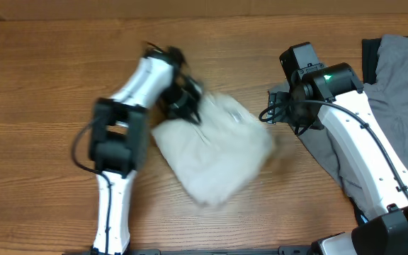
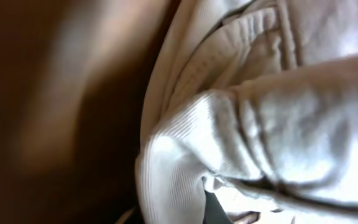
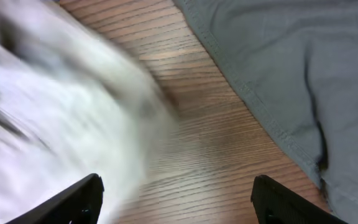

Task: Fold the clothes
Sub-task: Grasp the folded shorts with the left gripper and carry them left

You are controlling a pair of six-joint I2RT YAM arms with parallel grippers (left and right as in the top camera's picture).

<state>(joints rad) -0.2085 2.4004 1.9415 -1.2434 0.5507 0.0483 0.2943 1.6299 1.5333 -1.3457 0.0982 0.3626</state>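
Progress: cream cotton shorts (image 1: 214,152) lie in rough, crooked half-fold, edges unaligned; neatening and further folds remain. Left gripper (image 1: 183,99) seemingly pinches ribbed waistband (image 2: 185,143); right gripper (image 3: 176,208) spread wide, empty.

Soft, even light, no glare. Overhead: left arm (image 1: 147,78) and shorts (image 1: 214,145) motion-blurred. Left wrist: left half dark, smeared; cloth soft-focused. Right wrist: shorts streaked, grey garment (image 3: 291,74) sharp.

A wood-grain desk (image 1: 41,78) carries a grey garment (image 1: 399,85) at its far right edge, lying rumpled and partly covered. A dark strip of fabric (image 1: 369,53) shows at its upper left edge. Close up, the garment's stitched hem (image 3: 253,99) runs diagonally across the boards.
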